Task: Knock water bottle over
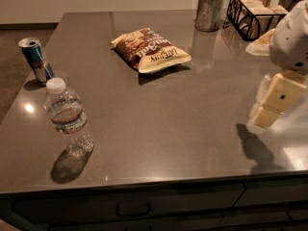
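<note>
The water bottle (68, 117) stands upright near the front left corner of the grey counter (163, 109). It is clear and ribbed, with a white cap and a blue-white-red label band. My gripper (274, 100) hangs over the right edge of the counter, far to the right of the bottle and apart from it. Its cream-coloured fingers (280, 95) point down and to the left, with nothing seen between them.
A slim blue-silver can (36, 60) stands at the left edge behind the bottle. A chip bag (150, 51) lies mid-counter. A metal cup (210, 11) and a wire basket (252, 14) stand at the back right. A drawer handle (131, 209) shows below the front edge.
</note>
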`<state>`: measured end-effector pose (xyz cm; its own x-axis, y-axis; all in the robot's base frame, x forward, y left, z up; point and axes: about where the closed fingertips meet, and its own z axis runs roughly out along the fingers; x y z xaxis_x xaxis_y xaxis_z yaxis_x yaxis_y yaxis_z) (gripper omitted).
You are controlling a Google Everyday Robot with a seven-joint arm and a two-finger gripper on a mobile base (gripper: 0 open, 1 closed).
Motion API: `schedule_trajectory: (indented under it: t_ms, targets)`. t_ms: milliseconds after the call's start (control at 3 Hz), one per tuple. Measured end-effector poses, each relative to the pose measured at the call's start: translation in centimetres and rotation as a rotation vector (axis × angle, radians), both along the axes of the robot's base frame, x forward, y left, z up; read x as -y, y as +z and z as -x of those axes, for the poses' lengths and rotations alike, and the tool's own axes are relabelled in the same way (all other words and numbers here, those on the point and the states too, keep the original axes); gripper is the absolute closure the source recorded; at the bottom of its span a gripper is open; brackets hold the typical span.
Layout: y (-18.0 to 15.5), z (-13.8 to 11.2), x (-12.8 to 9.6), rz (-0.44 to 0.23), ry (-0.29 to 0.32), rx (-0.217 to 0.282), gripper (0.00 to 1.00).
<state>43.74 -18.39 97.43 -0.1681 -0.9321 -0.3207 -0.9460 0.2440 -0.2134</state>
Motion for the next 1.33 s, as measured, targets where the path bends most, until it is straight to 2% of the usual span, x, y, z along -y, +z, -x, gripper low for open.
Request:
schedule_trajectory:
  t_ms: [333,667,1333]
  targets:
    - [-1.2,0.9,-5.8,-0.137,0.097,-0.011,0.00]
    - [-2.5,1.9,-11.5,-0.246,0.176,-0.003,0.00]
    - [-3.1,3.2,-23.5,-0.420,0.306,0.044,0.00]
